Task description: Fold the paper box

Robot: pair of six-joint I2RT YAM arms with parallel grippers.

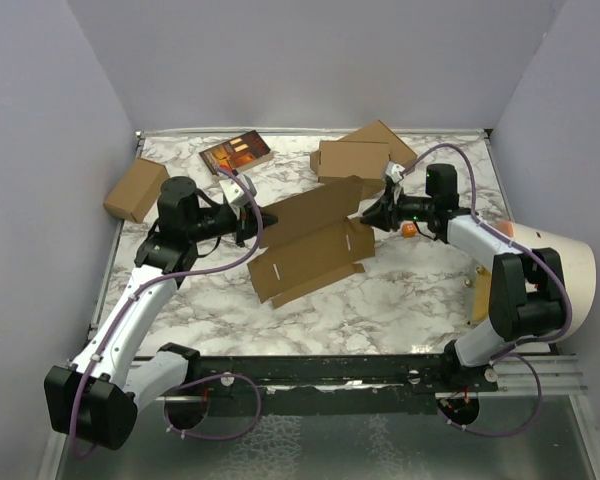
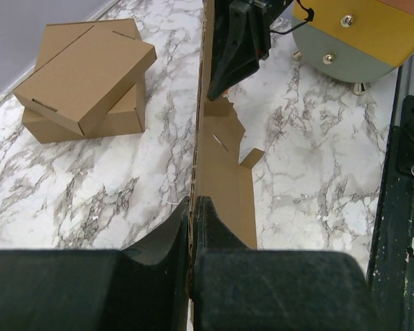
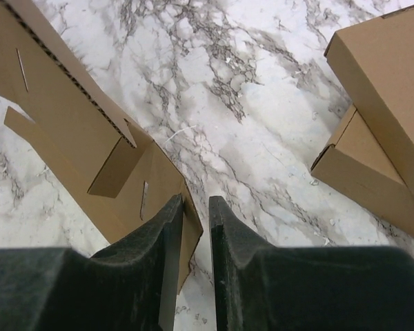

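The paper box [image 1: 310, 245], a brown die-cut cardboard sheet with slits and flaps, is held up off the table at a tilt between the two arms. My left gripper [image 1: 248, 222] is shut on its left edge; in the left wrist view the fingertips [image 2: 192, 201] pinch the thin sheet [image 2: 224, 186] edge-on. My right gripper [image 1: 368, 215] is at the sheet's right end. In the right wrist view its jaws [image 3: 196, 200] stand slightly apart. A flap corner of the sheet [image 3: 69, 117] lies in the gap against the left finger, unclamped.
Two ready-folded brown boxes [image 1: 365, 155] are stacked at the back right, close behind my right gripper. A small thicker carton [image 1: 135, 190] sits at the back left by the wall. A dark flat packet [image 1: 237, 153] lies at the back.
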